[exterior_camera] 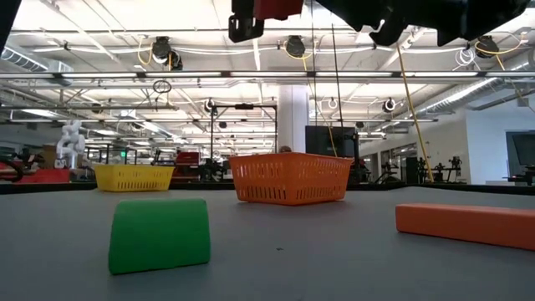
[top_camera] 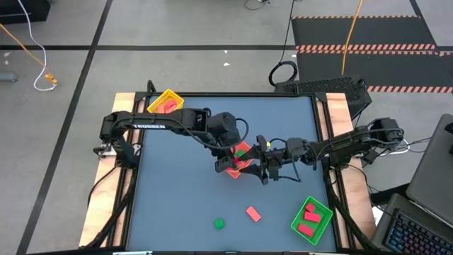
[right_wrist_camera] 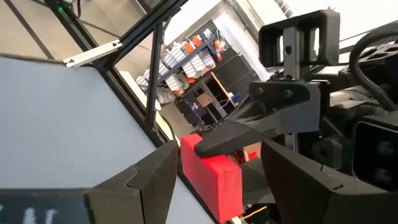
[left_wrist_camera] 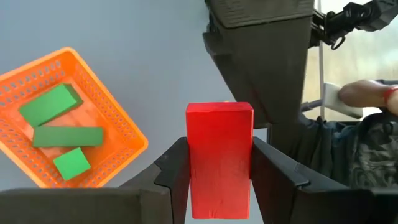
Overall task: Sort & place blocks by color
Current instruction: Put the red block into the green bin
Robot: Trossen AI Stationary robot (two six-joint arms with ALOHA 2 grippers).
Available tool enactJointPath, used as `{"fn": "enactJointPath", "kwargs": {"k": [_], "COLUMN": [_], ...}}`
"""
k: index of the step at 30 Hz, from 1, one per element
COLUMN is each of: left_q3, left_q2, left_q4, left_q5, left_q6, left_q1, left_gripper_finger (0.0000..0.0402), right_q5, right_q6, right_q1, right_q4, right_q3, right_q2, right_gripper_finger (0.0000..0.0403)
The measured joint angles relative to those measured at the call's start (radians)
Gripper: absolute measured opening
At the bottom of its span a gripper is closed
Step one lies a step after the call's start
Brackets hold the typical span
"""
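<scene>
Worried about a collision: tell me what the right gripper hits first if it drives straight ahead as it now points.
Most likely the red block, held by the left gripper directly ahead of the right gripper and in line with its open fingers. The exact gap is unclear.

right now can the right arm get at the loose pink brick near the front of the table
Probably yes. The pink brick lies alone on bare table, with only a green block beside it, apart. The right gripper is open and empty, though it sits close to the left gripper, which holds a red brick.
</scene>
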Motion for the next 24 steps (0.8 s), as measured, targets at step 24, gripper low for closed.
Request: {"fn": "enactJointPath", "kwargs": {"k": [24], "left_q3": [0.000], "left_q2": [0.000], "left_q4": [0.047], "left_q5": [0.008], "left_q6": [0.011], "left_q1": [-0.001], "left_gripper_finger": [0.0136], "right_q5": [0.001], "right_q6": [0.018], "right_q1": [-0.005], "right_q4": [0.005], "right_q3": [0.000], "right_q2": [0.000], "right_gripper_finger": [0.0093]}}
